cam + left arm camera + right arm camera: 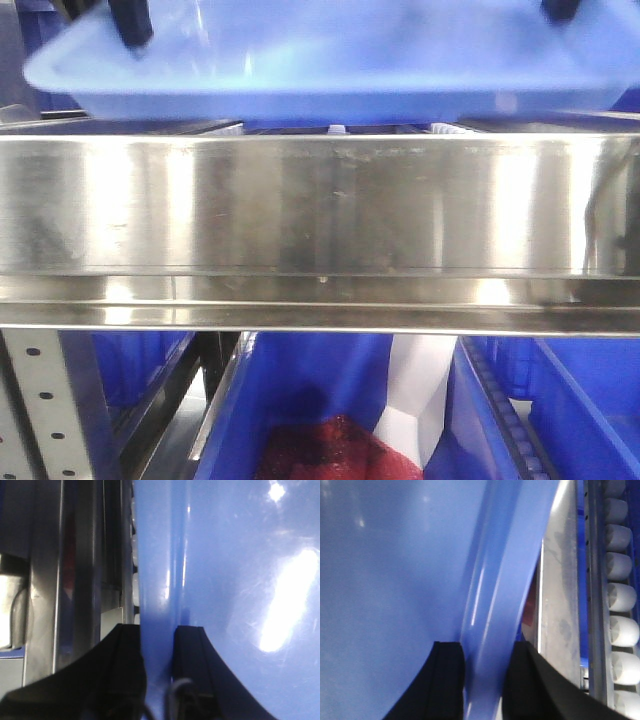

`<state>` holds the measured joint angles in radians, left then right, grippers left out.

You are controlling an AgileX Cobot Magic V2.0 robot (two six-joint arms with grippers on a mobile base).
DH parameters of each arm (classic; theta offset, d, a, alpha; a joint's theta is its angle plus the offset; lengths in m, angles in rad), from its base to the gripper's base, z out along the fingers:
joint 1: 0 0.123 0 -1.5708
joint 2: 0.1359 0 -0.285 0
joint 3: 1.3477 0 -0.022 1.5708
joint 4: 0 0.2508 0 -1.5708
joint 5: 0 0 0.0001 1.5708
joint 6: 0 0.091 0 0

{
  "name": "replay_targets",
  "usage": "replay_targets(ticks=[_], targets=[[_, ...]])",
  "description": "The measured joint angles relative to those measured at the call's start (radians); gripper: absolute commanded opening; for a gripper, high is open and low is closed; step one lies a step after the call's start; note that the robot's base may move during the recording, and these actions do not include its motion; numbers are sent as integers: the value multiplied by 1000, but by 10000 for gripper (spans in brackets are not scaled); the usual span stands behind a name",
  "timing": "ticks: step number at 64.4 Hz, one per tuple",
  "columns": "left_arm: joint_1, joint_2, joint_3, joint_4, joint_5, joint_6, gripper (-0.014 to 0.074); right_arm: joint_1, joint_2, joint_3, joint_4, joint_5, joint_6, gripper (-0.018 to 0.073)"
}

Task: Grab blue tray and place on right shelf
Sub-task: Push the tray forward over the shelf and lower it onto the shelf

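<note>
The blue tray (pixel 330 60) hangs level just above the right shelf's broad steel front rail (pixel 320 210), not touching it as far as I can see. My left gripper (pixel 133 30) is shut on the tray's left rim, and my right gripper (pixel 560 10) is shut on its right rim. In the left wrist view the black fingers (pixel 192 650) pinch the tray's rim (pixel 159 605), with the steel rail (pixel 75 580) beside it. In the right wrist view the gripper (pixel 487 655) clamps the flared rim of the tray (pixel 395 570), close to the shelf's rail (pixel 560 605).
White rollers (pixel 620 600) line the shelf bed behind the rail. Below the shelf stand deep dark-blue bins (pixel 580 410), one holding something red (pixel 330 450). A perforated upright (pixel 45 410) is at the lower left, and a white object (pixel 420 390) sits in the bin beside the red thing.
</note>
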<state>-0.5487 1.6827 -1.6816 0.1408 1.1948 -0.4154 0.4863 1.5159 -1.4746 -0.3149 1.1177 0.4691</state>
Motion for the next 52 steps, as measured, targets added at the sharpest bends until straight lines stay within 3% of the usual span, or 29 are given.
replay_targets(ticks=[7, 11, 29, 34, 52], targets=[[2, 13, 0, 5, -4, -2, -31, 0, 25, 0, -9, -4, 3, 67], [2, 20, 0, 8, -4, -2, 27, 0, 31, 0, -9, -4, 3, 114], [0, 44, 0, 5, -19, 25, 497, 2, 36, 0, -14, -33, -19, 652], [-2, 44, -2, -8, -21, 29, 551, 0, 36, 0, -12, -42, -21, 628], [-7, 30, -4, -13, -34, 29, 544, -26, 29, 0, -12, -38, -22, 610]])
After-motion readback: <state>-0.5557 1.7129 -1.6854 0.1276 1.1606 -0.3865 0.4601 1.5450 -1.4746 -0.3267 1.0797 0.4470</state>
